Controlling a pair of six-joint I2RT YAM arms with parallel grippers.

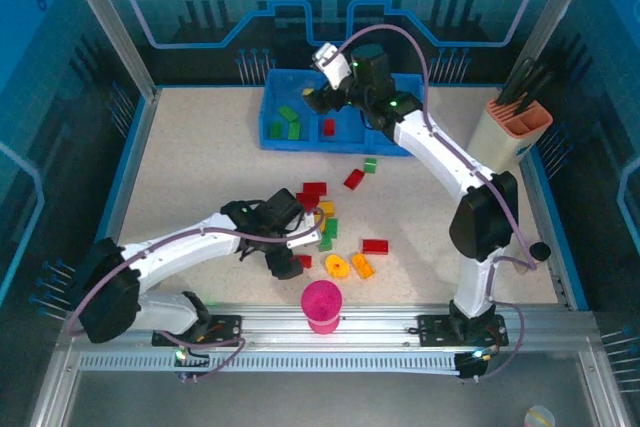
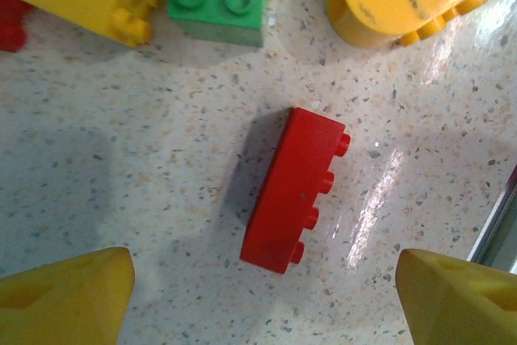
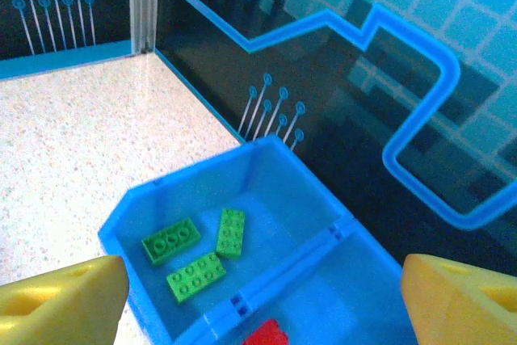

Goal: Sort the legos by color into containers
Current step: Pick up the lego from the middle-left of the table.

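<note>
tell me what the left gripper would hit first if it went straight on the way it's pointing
Most likely the red brick, lying on its side on the table, centred ahead between the open fingers of the left gripper. How far off it is, the pictures don't show.

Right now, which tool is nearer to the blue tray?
Right. The right tool hovers above the blue tray at the far side; the left tool is over loose bricks near the front.
</note>
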